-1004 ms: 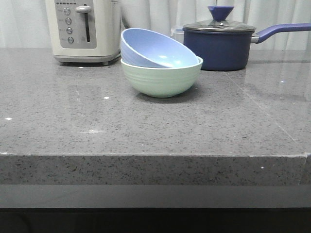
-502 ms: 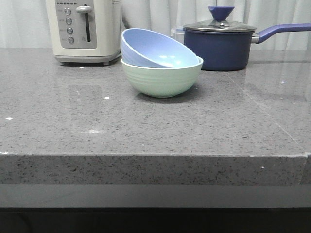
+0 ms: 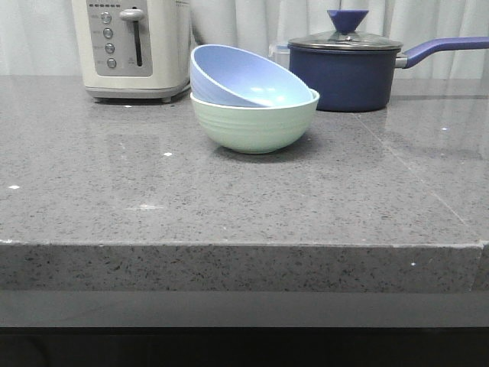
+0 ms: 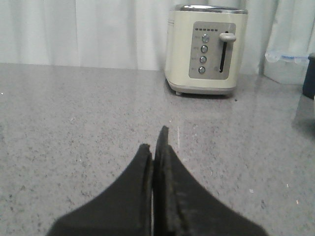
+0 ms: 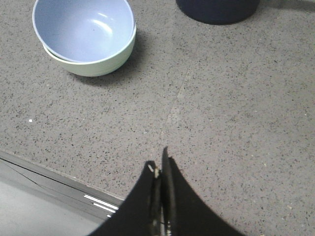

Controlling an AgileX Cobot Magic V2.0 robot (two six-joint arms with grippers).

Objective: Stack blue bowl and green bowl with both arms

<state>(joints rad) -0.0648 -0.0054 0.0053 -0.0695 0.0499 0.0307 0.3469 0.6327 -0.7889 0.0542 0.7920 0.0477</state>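
Note:
The blue bowl (image 3: pixel 244 78) sits tilted inside the green bowl (image 3: pixel 256 126) on the grey counter, between the toaster and the saucepan. The right wrist view shows the same pair from above, blue bowl (image 5: pixel 81 29) nested in the green bowl (image 5: pixel 106 61). My right gripper (image 5: pixel 159 164) is shut and empty, above the counter near its front edge, well away from the bowls. My left gripper (image 4: pixel 154 140) is shut and empty, low over bare counter facing the toaster. Neither arm shows in the front view.
A cream toaster (image 3: pixel 134 47) stands at the back left, also in the left wrist view (image 4: pixel 205 50). A dark navy lidded saucepan (image 3: pixel 345 70) with a long handle stands at the back right, close behind the bowls. The counter's front edge (image 3: pixel 244 246) runs across.

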